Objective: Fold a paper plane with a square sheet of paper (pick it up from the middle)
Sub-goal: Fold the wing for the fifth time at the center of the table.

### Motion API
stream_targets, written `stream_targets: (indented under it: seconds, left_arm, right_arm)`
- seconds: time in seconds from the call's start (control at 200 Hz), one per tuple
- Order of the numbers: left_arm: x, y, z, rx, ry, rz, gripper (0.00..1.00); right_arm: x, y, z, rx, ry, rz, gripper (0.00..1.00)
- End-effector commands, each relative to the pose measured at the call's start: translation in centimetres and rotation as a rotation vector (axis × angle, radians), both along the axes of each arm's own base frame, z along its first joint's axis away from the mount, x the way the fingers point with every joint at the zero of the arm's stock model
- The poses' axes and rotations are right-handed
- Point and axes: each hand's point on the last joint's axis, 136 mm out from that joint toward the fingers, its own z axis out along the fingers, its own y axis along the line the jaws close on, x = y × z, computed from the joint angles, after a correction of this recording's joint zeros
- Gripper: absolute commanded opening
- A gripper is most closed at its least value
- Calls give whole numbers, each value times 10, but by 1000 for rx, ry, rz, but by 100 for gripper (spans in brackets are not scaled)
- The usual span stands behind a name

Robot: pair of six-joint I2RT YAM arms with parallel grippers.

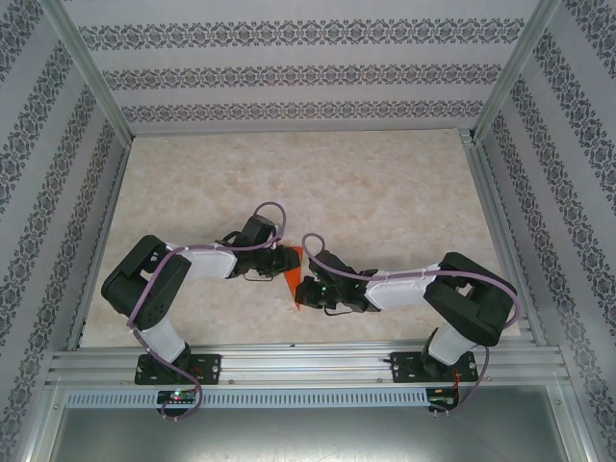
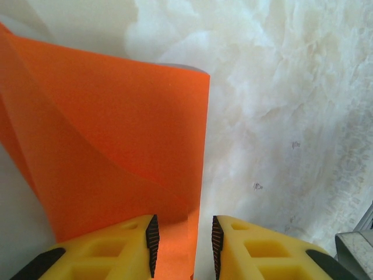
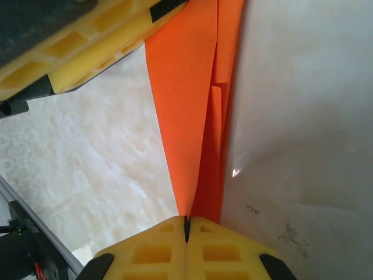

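**Currently: thin orange-red sheet of paper (image 1: 295, 262) held mid-fold**

Partly folded into overlapping layers, the paper is seen over a pale marbled table (image 1: 385, 183), a little toward 6 o'clock from the table's middle. The right gripper (image 3: 187, 226), reaching in from 4 o'clock, is pressed together on the paper's narrow tip. The left gripper (image 2: 183, 245), at 9 o'clock of the paper, is spread. The paper's edge is seen in its gap against one yellow finger (image 2: 105, 251), and bare table is visible beside the other.
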Motion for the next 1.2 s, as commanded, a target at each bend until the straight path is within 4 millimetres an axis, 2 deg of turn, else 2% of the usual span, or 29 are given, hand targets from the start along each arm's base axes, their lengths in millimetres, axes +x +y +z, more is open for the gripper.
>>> stream_targets:
  seconds: [0.0, 0.12, 0.21, 0.4, 0.5, 0.664, 0.784, 0.964, 1.194]
  left_arm:
    - [-21, 22, -36, 115, 135, 33, 35]
    - [-21, 22, -37, 116, 135, 33, 35]
    - [-22, 22, -37, 117, 137, 34, 35]
    - [-22, 22, -38, 117, 138, 31, 35]
    - [-22, 21, -38, 113, 140, 28, 35]
    - [-21, 21, -38, 113, 139, 27, 35]
    - [-22, 21, -38, 113, 140, 27, 35]
    - [-22, 20, -38, 108, 140, 20, 35]
    - [-22, 20, -38, 110, 142, 20, 35]
  right_arm:
    - [-26, -14, -28, -88, 76, 22, 6]
    - [-26, -16, -29, -94, 73, 12, 7]
    - [-22, -13, -20, -80, 52, 6, 7]
    - [-15, -8, -4, -36, 27, -12, 14]
    - [-12, -8, 2, -18, 16, -19, 12]
    - [-13, -7, 1, -11, 27, -17, 10]
    - [-13, -11, -1, -16, 27, -28, 15]
    - [0, -15, 5, -8, 11, -61, 21]
    - [5, -8, 8, 20, 13, -50, 16]
